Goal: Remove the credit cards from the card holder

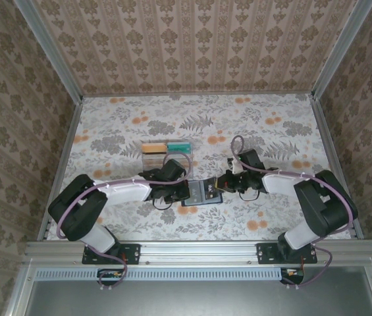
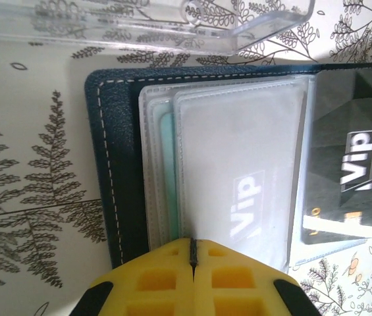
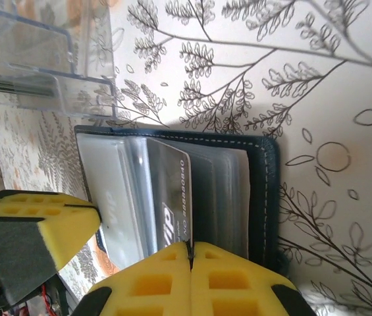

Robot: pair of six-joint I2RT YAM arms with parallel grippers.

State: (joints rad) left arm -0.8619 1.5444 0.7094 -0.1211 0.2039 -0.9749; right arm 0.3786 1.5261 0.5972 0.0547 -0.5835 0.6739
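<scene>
The dark blue card holder [image 1: 197, 195] lies open on the table between both grippers, its clear sleeves [image 2: 238, 158] fanned out. My left gripper [image 2: 193, 245] is shut on the near edge of a clear sleeve, pinning the holder. A black credit card [image 3: 172, 191] with white "Vip" print sticks partly out of a sleeve, and my right gripper [image 3: 189, 247] is shut on its edge. The same black card [image 2: 353, 164] juts past the holder's right side in the left wrist view. A teal card [image 2: 166, 171] shows inside another sleeve.
A clear plastic tray [image 1: 166, 158] stands just behind the holder, with an orange card [image 1: 151, 149] and a teal card [image 1: 179, 146] in it. Its clear wall [image 3: 47, 72] is close to both grippers. Patterned walls enclose the table on three sides.
</scene>
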